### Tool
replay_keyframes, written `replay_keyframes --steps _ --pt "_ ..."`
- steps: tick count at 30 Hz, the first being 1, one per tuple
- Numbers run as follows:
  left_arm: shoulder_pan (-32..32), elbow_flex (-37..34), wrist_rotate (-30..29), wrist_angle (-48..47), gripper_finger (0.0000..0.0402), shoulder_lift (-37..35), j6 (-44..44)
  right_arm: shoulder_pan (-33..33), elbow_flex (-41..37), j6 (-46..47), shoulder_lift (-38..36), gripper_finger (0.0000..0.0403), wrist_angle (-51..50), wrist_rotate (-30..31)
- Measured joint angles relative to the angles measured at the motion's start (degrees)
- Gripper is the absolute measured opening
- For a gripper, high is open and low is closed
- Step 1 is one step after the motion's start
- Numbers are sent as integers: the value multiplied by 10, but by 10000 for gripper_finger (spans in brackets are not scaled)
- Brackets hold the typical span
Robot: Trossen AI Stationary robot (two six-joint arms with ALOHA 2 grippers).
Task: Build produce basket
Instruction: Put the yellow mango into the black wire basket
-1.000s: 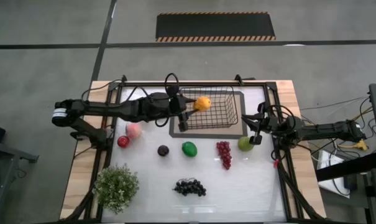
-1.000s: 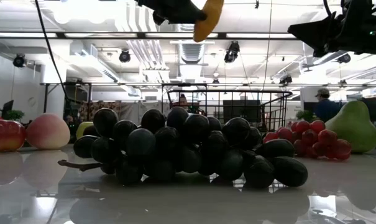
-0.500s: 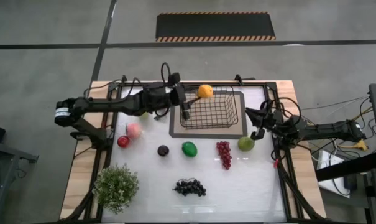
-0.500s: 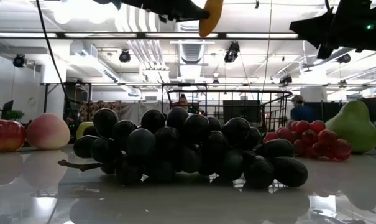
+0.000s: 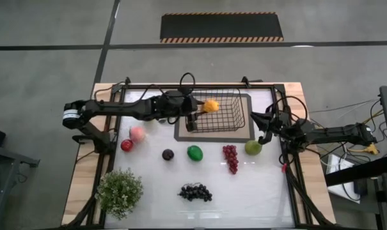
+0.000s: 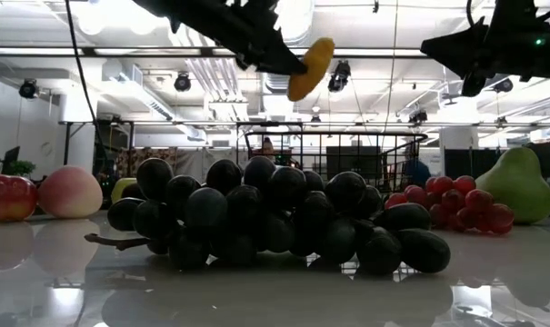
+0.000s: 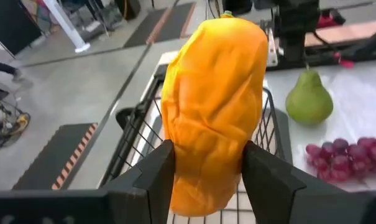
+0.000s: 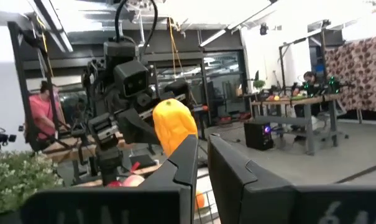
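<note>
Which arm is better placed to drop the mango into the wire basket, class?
The left. Its gripper is shut on the mango above the basket. The right gripper holds nothing, beside the pear.

Place: robotics lab or workshop hall
Ceiling: exposed ducts (image 6: 256, 77) and track lights (image 6: 183, 82)
Floor: grey concrete with a hazard-striped mat (image 5: 221, 27)
Room behind: workbenches (image 8: 293, 99), people seated at them, computer gear
Rig: framed tabletop (image 5: 180, 211) with cabled arms

We see the left gripper (image 7: 205, 167) clamping the orange mango (image 7: 214, 102) over the black wire basket (image 7: 141, 127); a green pear (image 7: 309, 99) and red grapes (image 7: 349, 155) lie beyond.
</note>
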Motion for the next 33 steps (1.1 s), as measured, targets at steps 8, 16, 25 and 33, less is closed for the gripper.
replay_keyframes --steps 8,16,25,33 --pt "20 8 -1 -20 150 48 -71 0 0 12 1 28 -24 0" --pt "33 118 -3 -183 150 101 -105 0 0 10 1 28 -51 0" --pt "51 238 -4 -339 150 182 -121 0 0 14 5 28 -63 0" --pt "61 300 -4 -319 150 239 -139 0 0 14 8 28 -80 0"
